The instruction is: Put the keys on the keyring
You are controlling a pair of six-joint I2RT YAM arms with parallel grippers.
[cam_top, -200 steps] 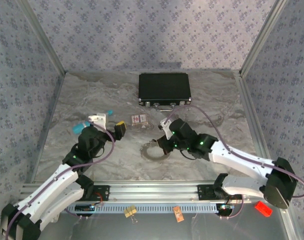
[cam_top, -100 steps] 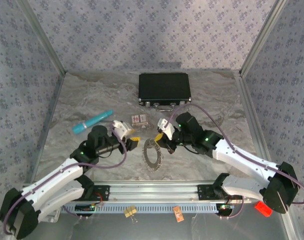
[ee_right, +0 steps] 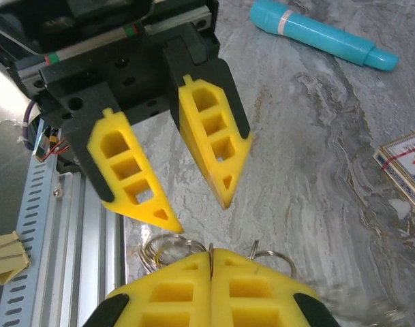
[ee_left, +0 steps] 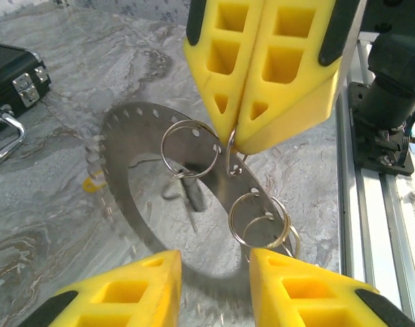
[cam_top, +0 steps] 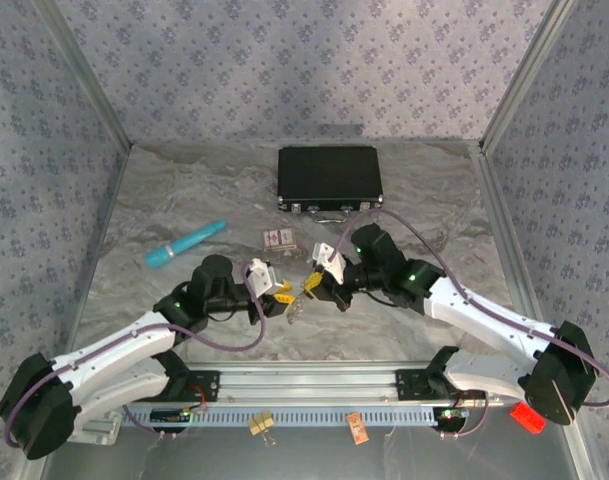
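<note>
Right gripper (ee_left: 233, 143) clamped on thin silvery wire keyring (ee_left: 227, 158); left gripper (ee_left: 214, 262) fingers apart.
Keyring hung face-on, long axis slanted, just ahead of left gripper, centred between its spread fingers.

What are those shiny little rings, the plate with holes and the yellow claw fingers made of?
Rings: thin silvery metal wire, it seems; they glint in the light.
Plate: likely metal too, grey and duller, with a soft sheen.
Claw fingers: matte yellow, probably plastic, maybe foam; hollow cut-outs, no shine.
</note>
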